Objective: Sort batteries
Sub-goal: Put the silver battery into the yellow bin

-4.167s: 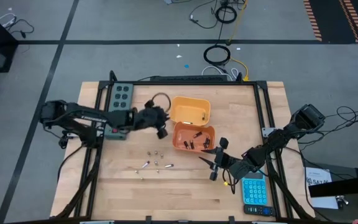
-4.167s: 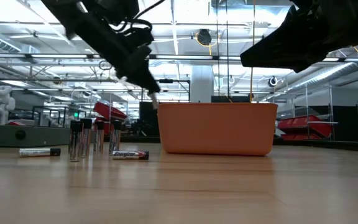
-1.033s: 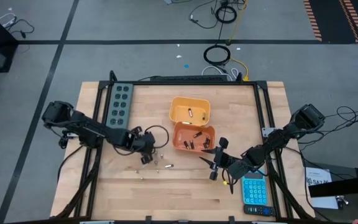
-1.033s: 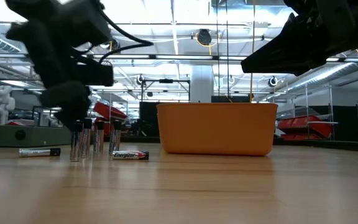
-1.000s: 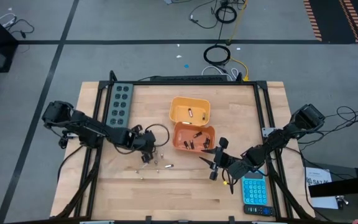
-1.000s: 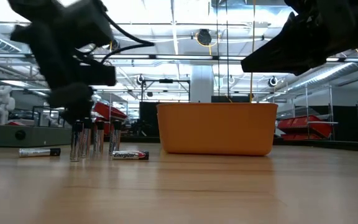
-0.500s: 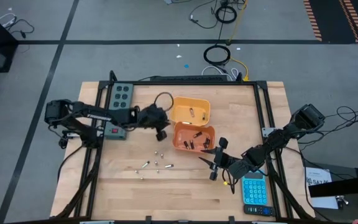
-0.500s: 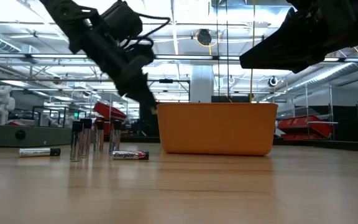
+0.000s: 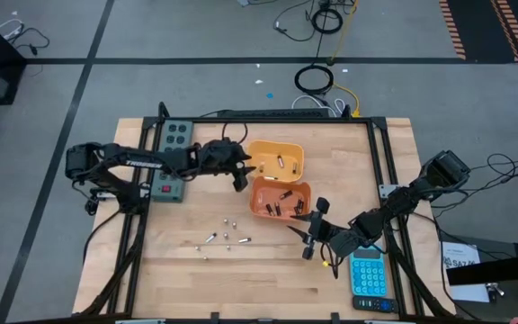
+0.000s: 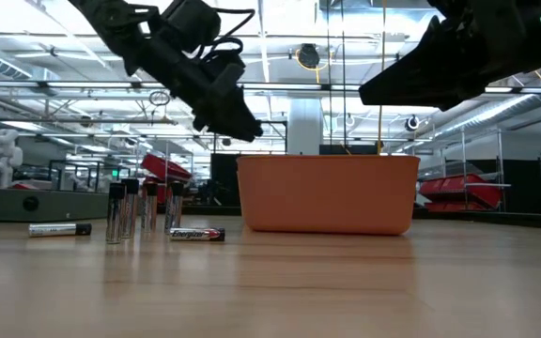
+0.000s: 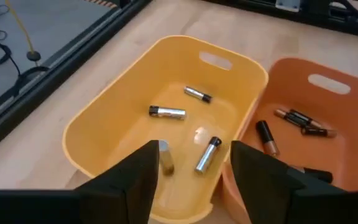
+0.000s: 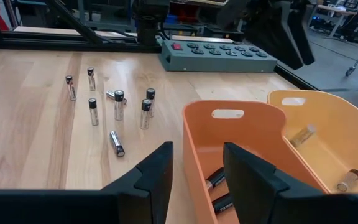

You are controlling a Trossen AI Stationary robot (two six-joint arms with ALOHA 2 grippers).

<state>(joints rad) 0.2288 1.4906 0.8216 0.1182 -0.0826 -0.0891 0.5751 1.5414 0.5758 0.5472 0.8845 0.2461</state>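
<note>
My left gripper (image 9: 241,173) is open above the near left rim of the yellow bin (image 9: 275,160). In the left wrist view (image 11: 201,180) its fingers stand over the bin floor, where several silvery batteries (image 11: 166,112) lie. One battery (image 11: 165,157) shows right beside one finger; I cannot tell whether it touches. The orange bin (image 9: 281,198) holds several dark batteries (image 11: 265,135). Several loose batteries (image 9: 223,236) stand or lie on the table. My right gripper (image 9: 308,229) is open and empty, near the orange bin.
A grey power strip (image 9: 171,157) lies at the table's far left, under the left arm. A blue calculator (image 9: 367,277) lies at the near right. The two bins stand side by side in the middle. In the low view, upright batteries (image 10: 125,207) stand left of the orange bin (image 10: 327,192).
My left gripper has risen from the loose batteries and gone toward the table's far edge and right, to the yellow bin's rim. The right arm has kept still.
</note>
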